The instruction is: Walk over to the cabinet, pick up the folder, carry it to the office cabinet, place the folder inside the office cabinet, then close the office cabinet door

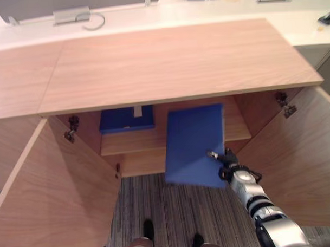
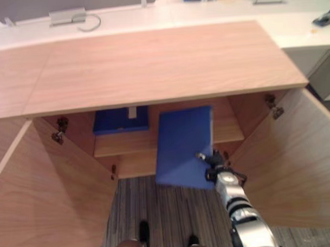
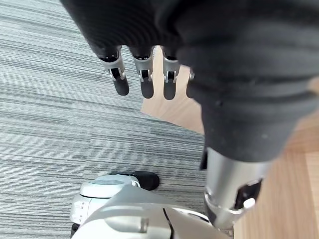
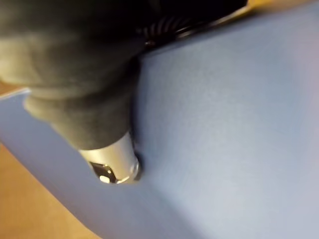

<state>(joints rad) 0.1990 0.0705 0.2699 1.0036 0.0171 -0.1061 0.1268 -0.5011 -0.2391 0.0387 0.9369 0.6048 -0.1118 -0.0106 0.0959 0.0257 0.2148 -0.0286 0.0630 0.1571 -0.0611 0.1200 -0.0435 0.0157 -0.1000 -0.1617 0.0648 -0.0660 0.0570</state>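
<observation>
While the office cabinet [image 1: 168,64] stands with its left door [image 1: 53,187] and right door [image 1: 301,156] both swung wide, the blue folder [image 1: 194,144] is half way into the opening; it is clamped at its near right corner by the right robot hand [image 1: 227,163], whose thumb [image 4: 112,164] presses flat on the blue cover in the right wrist view, the fingers under the cover being hidden.

The relation that matters: the folder's long axis runs straight away from the right robot hand, from the held corner near the robot up and inward toward the back of the cabinet; its far edge lies over the right half of the inner shelf [image 1: 133,142], its near edge hangs out above the striped carpet [image 1: 157,210]; whether the far edge touches the shelf I cannot tell.

A second blue folder [image 1: 126,119] lies on the left half of that shelf, just beside the incoming one and apart from it; so the free room is to the right, in line with the arm.

My judgement: the placing step is in hand, and the next move is a push along that same axis, then a release.

The left robot hand [image 3: 144,74] hangs over the carpet with fingers straight and apart, gripping nothing; it is well apart from the folder, so the right is the nearer by far.
</observation>
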